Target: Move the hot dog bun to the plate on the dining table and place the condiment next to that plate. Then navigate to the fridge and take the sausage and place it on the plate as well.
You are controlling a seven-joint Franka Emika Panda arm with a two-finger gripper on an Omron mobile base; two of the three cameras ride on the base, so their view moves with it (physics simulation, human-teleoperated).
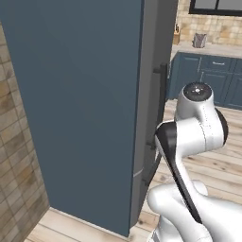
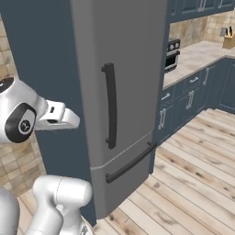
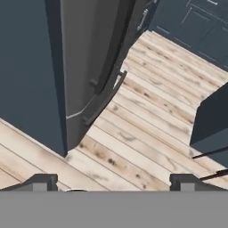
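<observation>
Fridge [image 2: 119,92] dead ahead, doors closed, dark vertical handle [image 2: 109,105] above the lower drawer bar [image 2: 131,163]. Hand view: fridge [image 3: 84,58] upper left, plank floor [image 3: 147,116] below. Gripper [image 3: 114,181] spread wide, holding nothing, hanging over the floor right of the fridge base.

The fridge [image 1: 150,94] stands closed, seen from its side: a broad dark blue side panel [image 1: 80,104] takes up most of the frame, with the grey metallic front as a narrow strip at its right edge. A dark vertical bar handle [image 1: 162,101] runs down that front, and a lower drawer handle [image 1: 152,171] slants below it. The white arm [image 1: 191,142] rises just right of the fridge, over a pale wooden plank floor [image 1: 227,175]. Dark blue cabinets [image 1: 212,80] line the far wall under a light counter.
</observation>
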